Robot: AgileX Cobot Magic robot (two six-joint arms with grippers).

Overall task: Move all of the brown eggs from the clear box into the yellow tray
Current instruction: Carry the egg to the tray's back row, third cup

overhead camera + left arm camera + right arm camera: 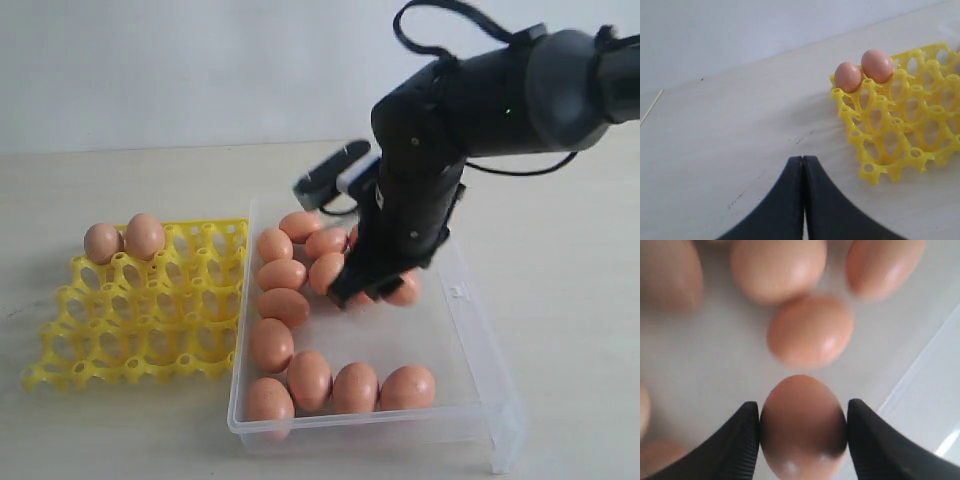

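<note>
My right gripper [803, 404] is shut on one brown egg [802, 430], both ribbed fingers pressed against its sides. In the exterior view this gripper [362, 290] reaches down into the middle of the clear box [478, 330]. Several more brown eggs [309, 378] lie along the box's left side, front and back. The yellow tray [150, 310] sits left of the box with two eggs [102, 243] [145, 236] in its far left cups. My left gripper [803, 159] is shut and empty over bare table, near the tray's corner [875, 172]; it is out of the exterior view.
The right arm's dark body [470, 100] hangs over the back right of the box. A clear flap [505, 445] hangs at the box's front right corner. Other eggs [810, 332] lie just beyond the held one. Bare table surrounds the tray and box.
</note>
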